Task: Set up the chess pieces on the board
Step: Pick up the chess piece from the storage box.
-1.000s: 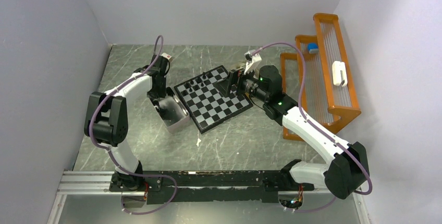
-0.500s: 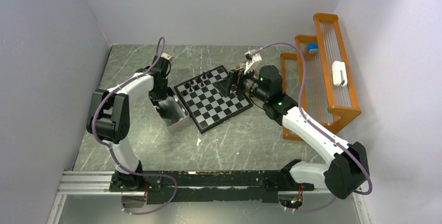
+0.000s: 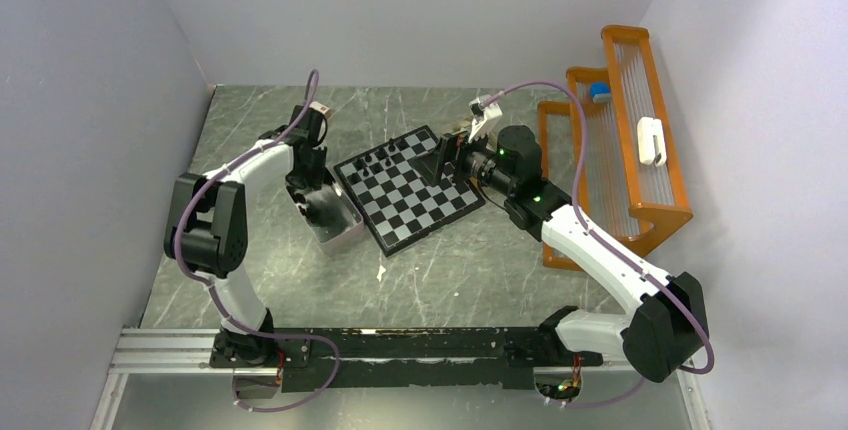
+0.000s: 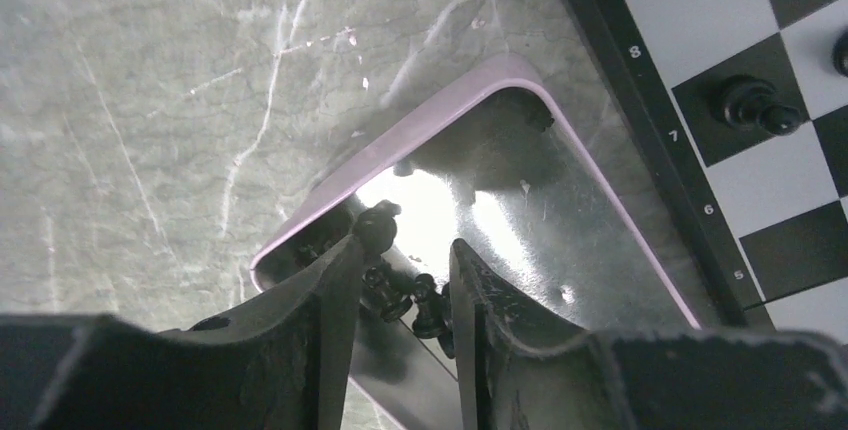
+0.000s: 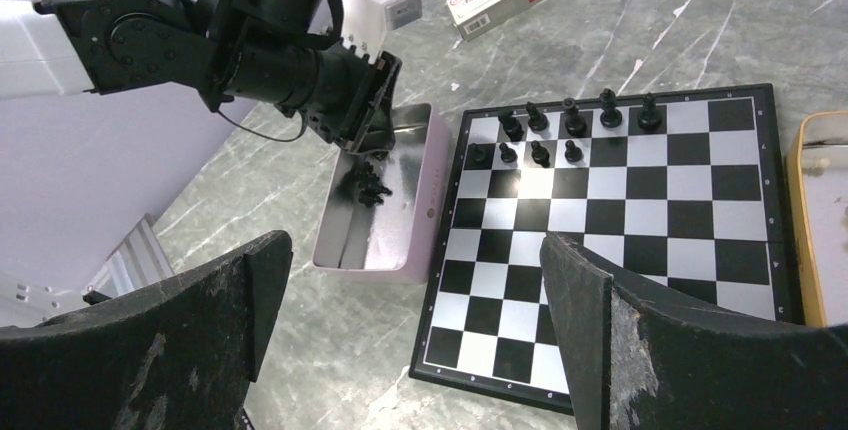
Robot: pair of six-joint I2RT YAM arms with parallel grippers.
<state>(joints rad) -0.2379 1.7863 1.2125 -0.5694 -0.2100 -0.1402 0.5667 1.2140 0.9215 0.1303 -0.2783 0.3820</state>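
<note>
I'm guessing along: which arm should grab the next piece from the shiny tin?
Left. The left gripper sits in the tin beside black pieces; the right gripper hangs open above the board.

We see bright, even light from above. In the left wrist view, glare whitens the floor of the metal tin (image 4: 440, 110); the left gripper (image 4: 408, 250), reaching into that tin, looks soft, perhaps out of focus. Shadows are faint.
</note>
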